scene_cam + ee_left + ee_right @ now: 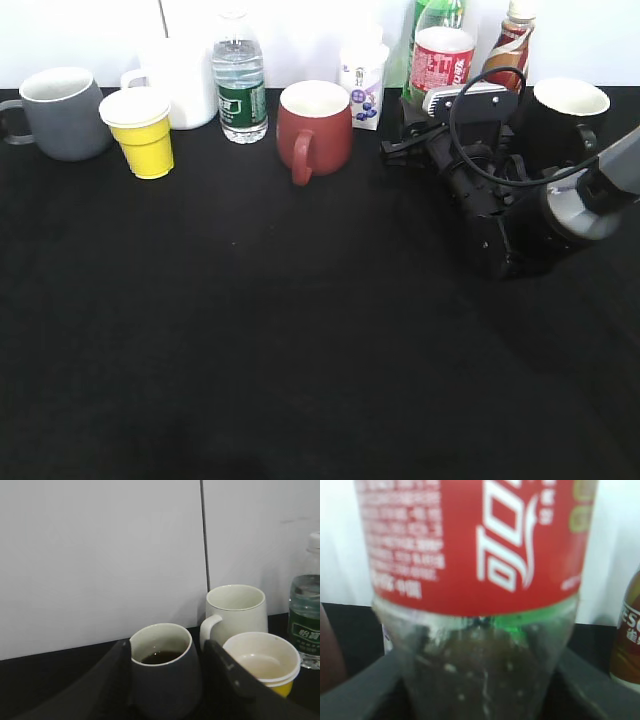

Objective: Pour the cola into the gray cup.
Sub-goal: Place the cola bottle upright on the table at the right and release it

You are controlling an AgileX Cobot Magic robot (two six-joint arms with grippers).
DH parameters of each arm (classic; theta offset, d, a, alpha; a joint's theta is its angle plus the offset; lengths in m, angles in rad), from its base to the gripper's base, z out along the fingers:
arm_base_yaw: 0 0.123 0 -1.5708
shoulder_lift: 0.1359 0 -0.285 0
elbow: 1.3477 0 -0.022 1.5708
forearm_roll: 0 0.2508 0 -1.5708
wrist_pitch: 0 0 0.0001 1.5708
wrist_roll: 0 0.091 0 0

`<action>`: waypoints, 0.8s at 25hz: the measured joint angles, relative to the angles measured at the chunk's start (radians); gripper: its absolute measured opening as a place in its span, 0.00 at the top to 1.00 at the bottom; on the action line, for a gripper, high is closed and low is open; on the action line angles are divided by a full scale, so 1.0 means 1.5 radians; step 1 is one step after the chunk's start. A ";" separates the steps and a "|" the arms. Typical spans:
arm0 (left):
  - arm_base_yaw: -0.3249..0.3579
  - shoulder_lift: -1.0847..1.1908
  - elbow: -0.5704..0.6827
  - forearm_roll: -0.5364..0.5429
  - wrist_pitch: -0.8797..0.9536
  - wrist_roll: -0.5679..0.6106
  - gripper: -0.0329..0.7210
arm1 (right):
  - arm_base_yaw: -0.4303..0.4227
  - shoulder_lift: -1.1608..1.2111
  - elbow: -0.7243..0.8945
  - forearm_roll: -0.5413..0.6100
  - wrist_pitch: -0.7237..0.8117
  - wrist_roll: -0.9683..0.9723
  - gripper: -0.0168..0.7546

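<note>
At the back of the tabletop (pixel 300 330), the right pincer (pixel 425 125) is releasing the cola (pixel 441 58). Far left, the left pincer (pixel 167 680) is sitting part open, facing the gray cup (pixel 62 112).

Bright, even light washes the white wall (pixel 90 40) nearly featureless, while the black table (pixel 250 350) swallows shadows and detail — the dark arm (pixel 520 215) barely separates from it. The right wrist view is soft and blurred: the cola (pixel 475 580) sits too close to focus — its lettering smears.
</note>
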 joint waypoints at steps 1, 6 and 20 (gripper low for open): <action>0.000 0.000 0.000 0.001 0.000 0.000 0.48 | 0.000 0.000 0.000 0.000 0.001 0.000 0.35; 0.000 0.000 0.000 0.001 0.000 0.000 0.48 | 0.000 -0.003 0.008 0.003 0.028 0.000 0.22; -0.034 -0.045 -0.016 -0.004 0.262 0.000 0.48 | 0.000 -0.398 0.248 -0.040 0.378 0.000 0.22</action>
